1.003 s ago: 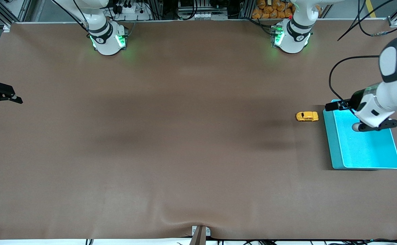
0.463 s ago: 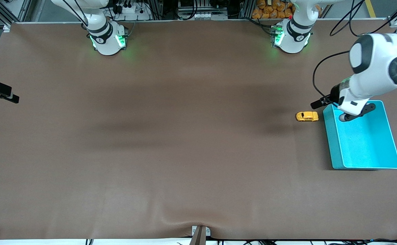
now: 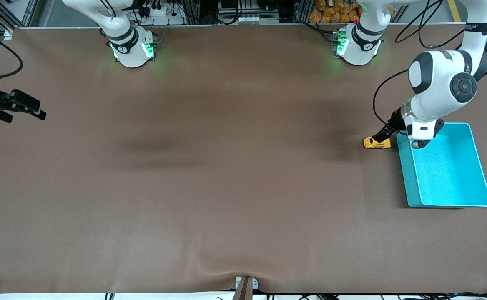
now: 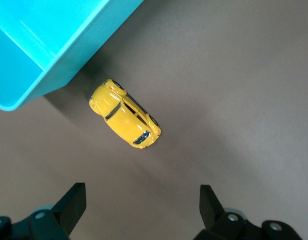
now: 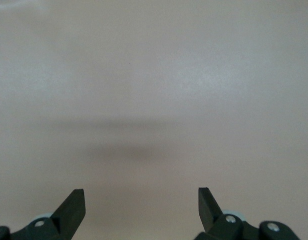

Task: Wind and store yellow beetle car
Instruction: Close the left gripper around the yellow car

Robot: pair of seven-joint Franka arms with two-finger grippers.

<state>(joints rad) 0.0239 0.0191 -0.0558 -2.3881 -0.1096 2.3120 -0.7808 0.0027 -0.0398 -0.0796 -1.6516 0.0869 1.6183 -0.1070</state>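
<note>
The yellow beetle car (image 3: 375, 143) stands on its wheels on the brown table, just beside the turquoise bin (image 3: 407, 175), toward the right arm's end from it. My left gripper (image 3: 386, 133) hangs open over the car's end next to the bin, empty. In the left wrist view the car (image 4: 124, 114) lies clear of my left gripper (image 4: 141, 196), near a corner of the bin (image 4: 53, 55). My right gripper (image 3: 23, 116) hovers open and empty at the right arm's end of the table; the right wrist view shows my right gripper (image 5: 141, 197) over bare table.
Both arm bases (image 3: 131, 48) stand along the table edge farthest from the front camera. The bin's floor holds nothing that I can see. A small bracket (image 3: 245, 285) sits at the table edge nearest the front camera.
My left arm has swung from over the bin to over the car, with its gripper still open. My right gripper has shifted slightly inward over the table. The car has not moved.
</note>
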